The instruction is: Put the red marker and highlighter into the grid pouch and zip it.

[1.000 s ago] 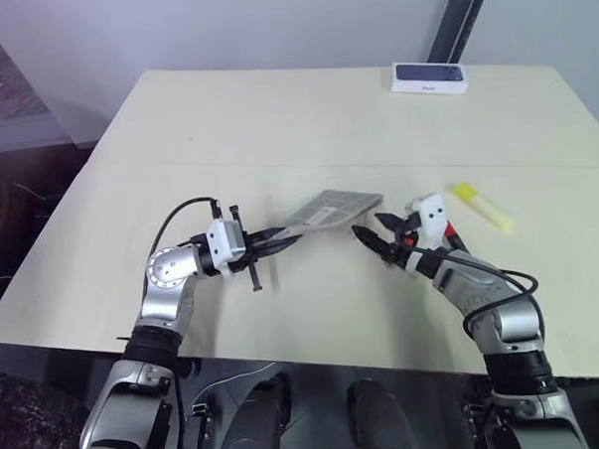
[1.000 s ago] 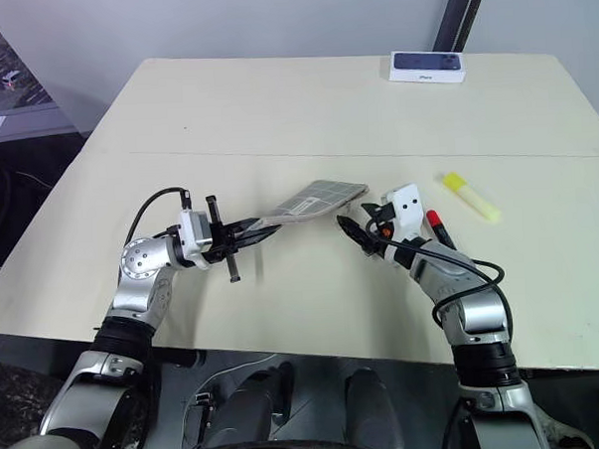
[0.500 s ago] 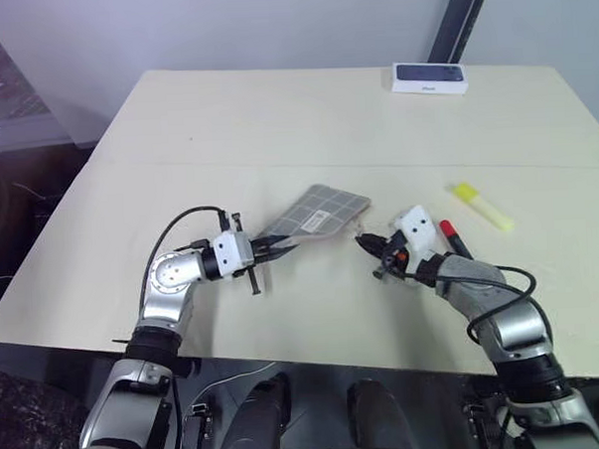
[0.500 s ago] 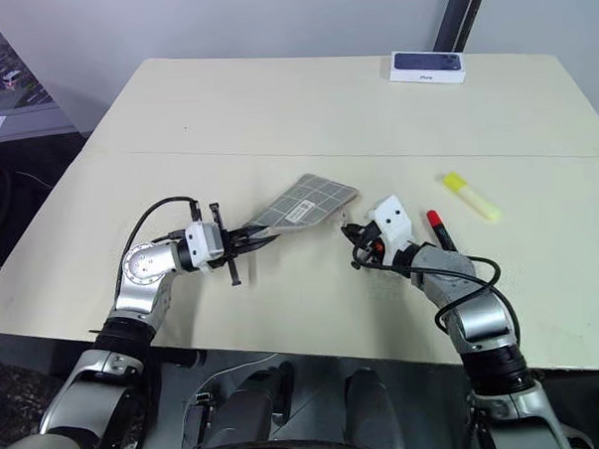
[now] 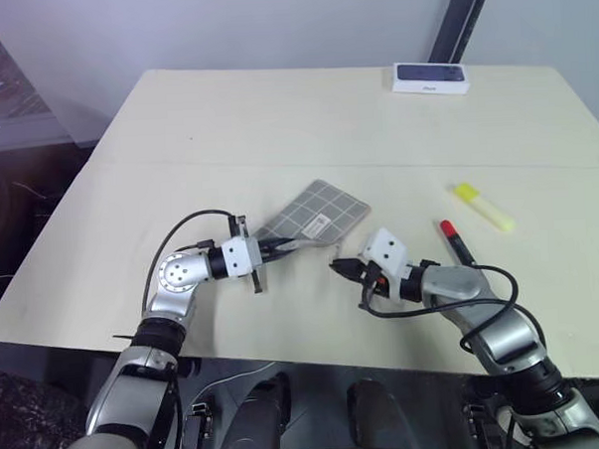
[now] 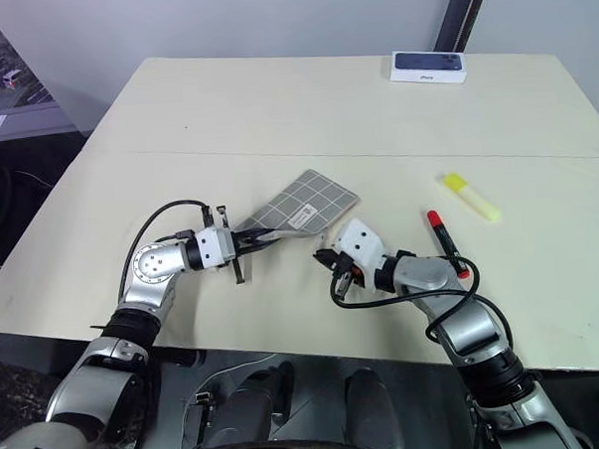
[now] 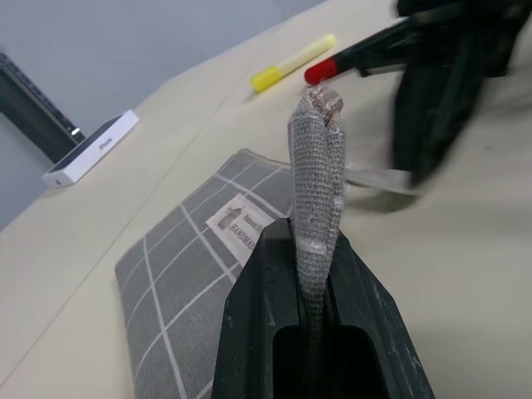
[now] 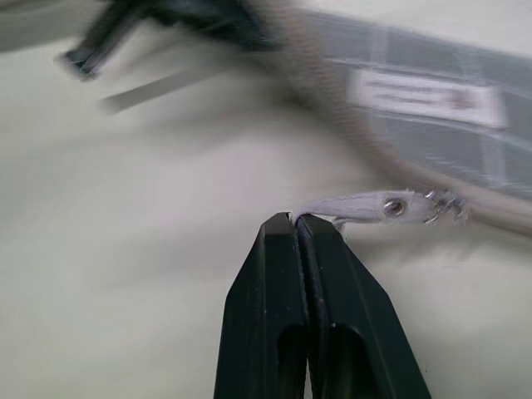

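The grid pouch lies tilted near mid-table. Its near left edge is lifted and pinched in my left gripper, which is shut on the fabric. My right gripper is just right of that end, shut, with the grey tab of the zip pull caught at its fingertips. The red marker lies on the table behind my right forearm. The yellow highlighter lies a little further back and right. Both pens are outside the pouch.
A dark phone box with white sides sits at the far edge of the table. A seam crosses the tabletop behind the pouch. The near table edge runs close under both arms.
My right gripper has shut and swung left and back toward me, onto the zip pull. The pouch has sunk flatter, my left hand lowering slightly with it.
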{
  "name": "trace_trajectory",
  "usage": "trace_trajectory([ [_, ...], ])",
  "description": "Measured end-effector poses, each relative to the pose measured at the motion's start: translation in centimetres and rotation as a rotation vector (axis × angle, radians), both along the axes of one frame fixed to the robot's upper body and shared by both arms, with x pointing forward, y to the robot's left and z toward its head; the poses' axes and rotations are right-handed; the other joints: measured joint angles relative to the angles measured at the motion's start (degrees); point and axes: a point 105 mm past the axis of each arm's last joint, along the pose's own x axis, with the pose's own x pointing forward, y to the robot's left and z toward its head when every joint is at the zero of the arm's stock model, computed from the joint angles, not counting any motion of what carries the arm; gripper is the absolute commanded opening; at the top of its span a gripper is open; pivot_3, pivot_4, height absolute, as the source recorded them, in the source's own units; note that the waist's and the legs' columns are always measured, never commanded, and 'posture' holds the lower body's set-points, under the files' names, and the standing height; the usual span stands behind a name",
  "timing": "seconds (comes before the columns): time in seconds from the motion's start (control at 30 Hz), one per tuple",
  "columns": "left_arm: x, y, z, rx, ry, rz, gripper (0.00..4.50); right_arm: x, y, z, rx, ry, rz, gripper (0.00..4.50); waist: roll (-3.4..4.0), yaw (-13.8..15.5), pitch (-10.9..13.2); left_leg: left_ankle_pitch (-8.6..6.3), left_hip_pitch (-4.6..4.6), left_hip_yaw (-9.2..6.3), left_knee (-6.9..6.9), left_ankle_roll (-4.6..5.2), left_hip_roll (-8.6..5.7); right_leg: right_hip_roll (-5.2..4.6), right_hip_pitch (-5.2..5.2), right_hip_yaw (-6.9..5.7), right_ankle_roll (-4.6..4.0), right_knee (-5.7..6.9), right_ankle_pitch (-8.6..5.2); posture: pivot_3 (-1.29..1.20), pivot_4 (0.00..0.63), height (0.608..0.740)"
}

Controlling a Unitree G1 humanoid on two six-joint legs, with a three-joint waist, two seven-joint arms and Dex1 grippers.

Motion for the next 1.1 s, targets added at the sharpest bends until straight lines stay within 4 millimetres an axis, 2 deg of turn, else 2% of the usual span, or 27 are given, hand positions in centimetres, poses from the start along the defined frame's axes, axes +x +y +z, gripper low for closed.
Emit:
trace_trajectory([
  [0.2,0.3,0.2,-0.2,-0.001,-0.003,0.032,0.00,-1.4,1.2,1.2,0.080,0.036,0.103,0.08,-0.03,0.03,0.01,0.00,0.00,-0.01,0.01,0.00,0.00,0.01,0.00,-0.01,0.02,0.00,0.01,0.00,0.150,0.740],
  [0.43,0.1,-0.5,-0.2,0.041,-0.057,-0.008,0.00,-0.8,1.7,4.1,0.282,0.101,0.114,0.08,-0.09,0.07,0.04,0.00,-0.01,-0.03,0.01,0.00,0.00,0.01,-0.02,-0.02,0.03,-0.01,0.02,0.00,0.150,0.740],
  [0.57,-0.1,-0.7,-0.4,0.059,-0.073,-0.025,0.00,-1.5,2.0,4.6,0.351,0.184,0.140,0.08,-0.09,0.07,0.04,0.00,-0.15,-0.04,0.00,0.00,0.00,0.01,-0.07,-0.02,0.04,0.00,0.02,0.00,0.150,0.740],
  [0.73,-0.2,-0.8,-0.3,0.059,-0.091,-0.029,0.00,-2.4,2.1,6.1,0.471,0.259,0.177,0.08,-0.09,0.02,0.04,0.00,-0.19,-0.07,0.02,0.00,0.00,0.01,-0.10,-0.04,0.12,0.00,0.07,0.00,0.150,0.740],
  [0.87,-0.3,-1.0,-0.4,0.062,-0.092,-0.034,0.00,-2.6,1.8,6.3,0.478,0.280,0.177,0.08,-0.09,0.04,0.04,0.00,-0.19,-0.06,0.02,0.00,0.00,0.01,-0.10,-0.04,0.13,0.00,0.07,0.00,0.150,0.740],
  [1.0,-0.2,-0.9,-0.3,0.050,-0.080,-0.028,0.00,-2.3,1.1,5.5,0.387,0.223,0.140,0.08,-0.10,0.03,0.04,0.00,-0.20,-0.06,0.02,0.00,0.00,0.01,-0.10,-0.06,0.13,-0.01,0.07,0.00,0.150,0.740],
  [1.03,-0.2,-0.9,-0.3,0.041,-0.078,-0.028,0.00,-1.9,0.8,5.2,0.369,0.208,0.110,0.61,-0.10,0.02,0.04,0.00,-0.19,-0.06,0.02,0.00,0.00,0.01,-0.11,-0.06,0.13,-0.01,0.07,0.00,0.150,0.740],
  [1.07,-0.2,-0.9,-0.1,0.033,-0.078,-0.029,0.00,-1.5,0.4,5.0,0.372,0.195,0.077,0.89,-0.11,0.02,0.05,0.00,-0.20,-0.06,0.02,0.00,0.00,0.01,-0.10,-0.06,0.13,0.00,0.07,0.00,0.150,0.740],
  [1.1,-0.2,-0.9,0.0,0.026,-0.079,-0.033,0.00,-1.1,-0.1,4.9,0.374,0.179,0.043,1.44,-0.11,0.05,0.05,0.00,-0.20,-0.06,0.02,0.00,0.00,0.01,-0.10,-0.06,0.13,0.00,0.08,0.00,0.150,0.740],
])
